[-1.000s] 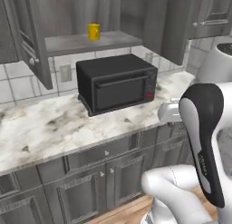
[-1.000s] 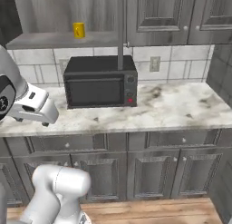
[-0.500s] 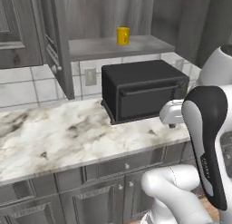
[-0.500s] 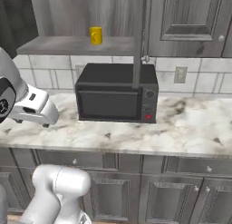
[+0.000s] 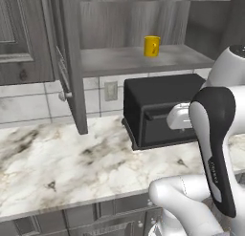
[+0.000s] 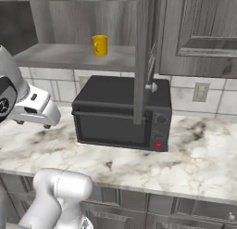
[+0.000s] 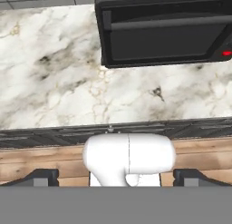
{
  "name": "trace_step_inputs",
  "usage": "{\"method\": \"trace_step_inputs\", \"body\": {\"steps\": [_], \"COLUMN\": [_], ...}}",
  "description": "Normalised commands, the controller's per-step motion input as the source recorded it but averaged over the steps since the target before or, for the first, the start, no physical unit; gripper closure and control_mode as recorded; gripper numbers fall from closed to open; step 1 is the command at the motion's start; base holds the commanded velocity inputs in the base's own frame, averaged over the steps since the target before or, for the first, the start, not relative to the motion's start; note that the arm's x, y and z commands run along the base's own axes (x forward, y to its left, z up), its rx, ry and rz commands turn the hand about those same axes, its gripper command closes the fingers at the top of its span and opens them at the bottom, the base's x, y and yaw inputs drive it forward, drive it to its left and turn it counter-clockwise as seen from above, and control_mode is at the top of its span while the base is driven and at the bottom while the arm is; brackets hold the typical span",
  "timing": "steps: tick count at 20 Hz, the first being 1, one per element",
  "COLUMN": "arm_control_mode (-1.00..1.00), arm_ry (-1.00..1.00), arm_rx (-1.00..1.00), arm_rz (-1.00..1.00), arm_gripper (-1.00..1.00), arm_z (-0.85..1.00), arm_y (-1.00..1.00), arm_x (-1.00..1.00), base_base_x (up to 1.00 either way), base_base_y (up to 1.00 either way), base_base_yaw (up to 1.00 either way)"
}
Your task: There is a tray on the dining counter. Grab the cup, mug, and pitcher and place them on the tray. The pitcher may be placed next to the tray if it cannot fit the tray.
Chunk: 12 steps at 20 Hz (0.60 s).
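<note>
- Our tool (image 7: 116, 177) hangs spread wide and empty, pointing down at the marble desk (image 7: 54, 82) edge before the black microwave (image 7: 163, 32).
- We see the mug (image 5: 152, 46) upright on the open cabinet shelf (image 5: 124, 58) above the microwave.

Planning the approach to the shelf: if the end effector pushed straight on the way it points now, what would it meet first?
Probably the marble worktop just in front of the black microwave, since the open end effector looks down there; depth is unclear.
</note>
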Motion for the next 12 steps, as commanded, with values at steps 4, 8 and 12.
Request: {"method": "trace_step_inputs", "body": {"steps": [4, 8, 12], "arm_control_mode": [1.0, 1.0, 1.0], "arm_ry": [0.0, 0.0, 0.0], "arm_rx": [0.0, 0.0, 0.0], "arm_rz": [0.0, 0.0, 0.0], "arm_gripper": [-1.0, -1.0, -1.0], "arm_z": [0.0, 0.0, 0.0], "arm_y": [0.0, 0.0, 0.0], "arm_x": [0.0, 0.0, 0.0], "base_base_x": [0.18, 0.01, 0.11], "base_base_y": [-0.34, -0.05, 0.0], "base_base_yaw": [0.27, 0.1, 0.0]}}
